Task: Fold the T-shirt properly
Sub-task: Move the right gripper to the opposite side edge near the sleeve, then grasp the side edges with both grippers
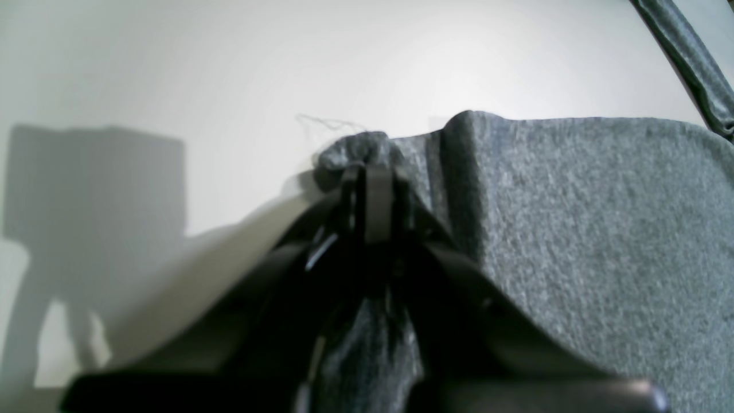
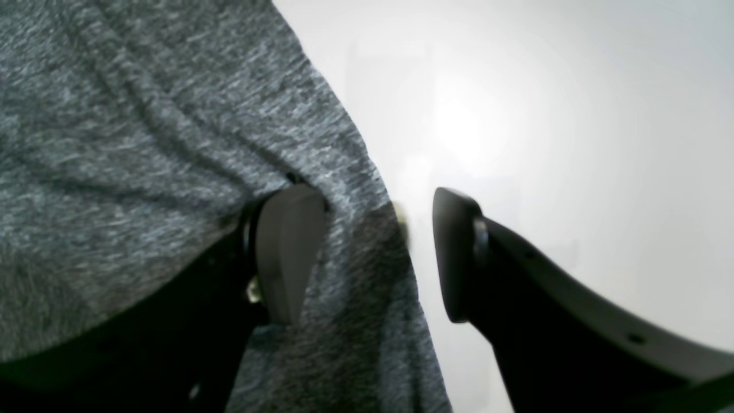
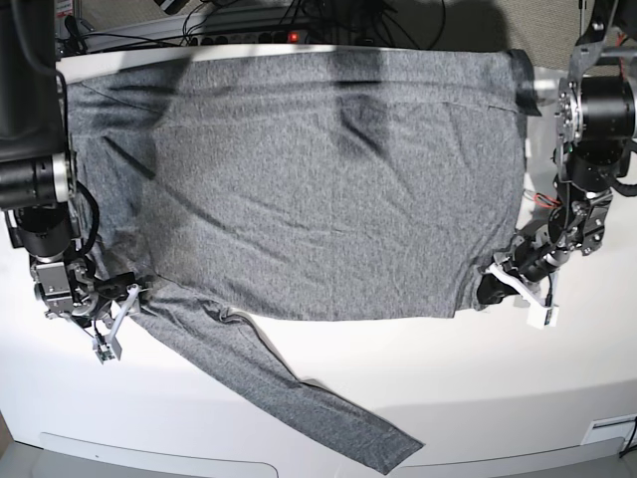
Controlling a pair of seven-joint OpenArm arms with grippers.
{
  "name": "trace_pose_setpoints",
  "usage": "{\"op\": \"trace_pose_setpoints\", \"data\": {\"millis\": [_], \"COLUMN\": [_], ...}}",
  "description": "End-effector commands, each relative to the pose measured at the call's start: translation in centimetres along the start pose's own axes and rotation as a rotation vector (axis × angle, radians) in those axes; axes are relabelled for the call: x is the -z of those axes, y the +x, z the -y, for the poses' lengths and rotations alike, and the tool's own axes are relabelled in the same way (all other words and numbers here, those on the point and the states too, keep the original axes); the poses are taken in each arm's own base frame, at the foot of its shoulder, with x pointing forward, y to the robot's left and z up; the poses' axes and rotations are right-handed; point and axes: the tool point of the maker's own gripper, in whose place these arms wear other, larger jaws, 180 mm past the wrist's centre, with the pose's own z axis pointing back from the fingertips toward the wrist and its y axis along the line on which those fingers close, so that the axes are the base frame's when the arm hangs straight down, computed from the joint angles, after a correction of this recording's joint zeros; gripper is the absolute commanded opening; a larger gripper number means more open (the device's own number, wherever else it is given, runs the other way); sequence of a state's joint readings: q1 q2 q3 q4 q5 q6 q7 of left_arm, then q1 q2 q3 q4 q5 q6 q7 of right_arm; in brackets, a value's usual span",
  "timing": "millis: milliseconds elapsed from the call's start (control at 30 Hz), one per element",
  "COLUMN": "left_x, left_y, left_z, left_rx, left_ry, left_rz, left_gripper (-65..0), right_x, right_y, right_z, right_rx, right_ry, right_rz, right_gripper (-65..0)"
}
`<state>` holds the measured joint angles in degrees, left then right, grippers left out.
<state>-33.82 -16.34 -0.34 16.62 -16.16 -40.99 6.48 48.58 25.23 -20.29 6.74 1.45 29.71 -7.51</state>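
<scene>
Cables (image 3: 289, 15) run behind your white table (image 3: 299, 398). Grey T-shirt (image 3: 328, 179) lies spread flat, one sleeve trailing forward. Your left gripper (image 1: 367, 172) pinches its corner; right gripper (image 2: 373, 252) spread, straddling the edge.

Everything sits on a plain, glossy white worktop (image 3: 328, 388) with a rounded front edge, and bright glare and dark shadows fall across it. Behind its far edge there's a tangle of black cables (image 3: 299, 15) and a power strip with a small red light (image 3: 293, 36).
</scene>
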Motion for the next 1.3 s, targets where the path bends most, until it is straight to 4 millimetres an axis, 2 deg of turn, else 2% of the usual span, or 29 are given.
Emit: {"op": "trace_pose_setpoints", "data": {"millis": [0, 100, 200, 400, 467, 567, 767, 867, 967, 1033, 1267], "left_x": [-0.3, -0.3, -0.3, -0.3, -0.3, -0.3, -0.3, -0.3, -0.3, -0.3, -0.3], "left_y": [-1.7, -1.7, -1.7, -1.9, -1.9, -1.8, -1.8, -1.7, -1.7, -1.7, -1.8], "left_z": [-0.7, -0.7, -0.7, -0.8, -0.8, -0.7, -0.7, -0.7, -0.7, -0.8, -0.8], "left_rx": [0.036, 0.035, 0.036, 0.035, 0.035, 0.035, 0.036, 0.036, 0.036, 0.036, 0.036], "left_ry": [0.028, 0.028, 0.028, 0.028, 0.028, 0.028, 0.028, 0.028, 0.028, 0.028, 0.028], "left_rz": [-0.103, -0.103, -0.104, -0.111, -0.111, -0.109, -0.109, -0.102, -0.103, -0.103, -0.105], "left_gripper": [-65.0, -65.0, -65.0, -65.0, -65.0, -65.0, -65.0, -65.0, -65.0, -65.0, -65.0], "right_x": [-0.4, -0.3, -0.4, -0.5, -0.4, -0.6, -1.6, -2.1, -2.1, -2.1, -2.7], "right_y": [0.3, -0.7, -1.5, -2.0, -1.8, -0.2, 3.9, 5.7, 5.8, 5.6, 4.3], "right_z": [0.3, -0.6, -0.9, -1.0, -0.9, -0.3, 0.9, 0.8, 0.7, 1.0, 3.9], "right_rx": [-0.020, -0.029, -0.005, 0.005, 0.006, 0.010, 0.021, 0.053, 0.078, 0.104, 0.144], "right_ry": [0.012, 0.042, 0.052, 0.056, 0.054, 0.045, 0.040, 0.076, 0.083, 0.075, 0.000], "right_rz": [-0.025, -0.089, -0.134, -0.166, -0.154, -0.086, 0.008, 0.056, 0.070, 0.076, 0.063], "right_gripper": [-31.0, -38.7, -43.7, -56.0, -57.0, -53.7, -35.6, -33.3, -33.2, -30.2, -29.2]}}
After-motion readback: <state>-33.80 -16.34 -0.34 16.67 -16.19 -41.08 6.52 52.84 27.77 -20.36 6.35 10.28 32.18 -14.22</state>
